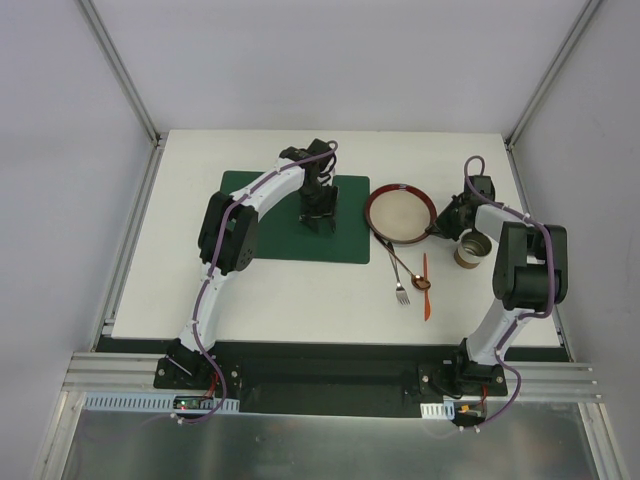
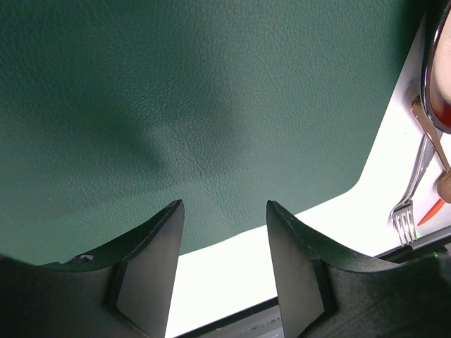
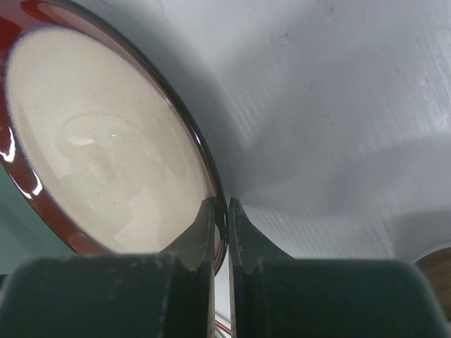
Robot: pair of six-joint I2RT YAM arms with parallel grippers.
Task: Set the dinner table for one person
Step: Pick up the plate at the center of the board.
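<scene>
- right end effector [image 3: 220, 205]: fingers clamped on the right-hand rim of the plate [image 1: 401, 214]; the plate spreads away to its left
- plate lies flat on the bench [image 1: 300, 300], which runs beneath both end effectors; the plate is round, so there is no long axis to reckon with
- placemat [image 1: 270, 228] lies further left of the right end effector, beyond the plate; plate's far rim meets the mat's edge, touching or just apart I cannot tell
- left end effector [image 2: 224, 211]: fingers apart, nothing between them; hovers over the mat, plate off to its right
- judgement: next move is the plate going leftward onto the mat; the right arm has it; the left end effector hangs over the landing spot and may need to clear off
- fork [image 1: 400, 287] lies left of the right end effector, toward the arm bases; out of that path, I judge
</scene>
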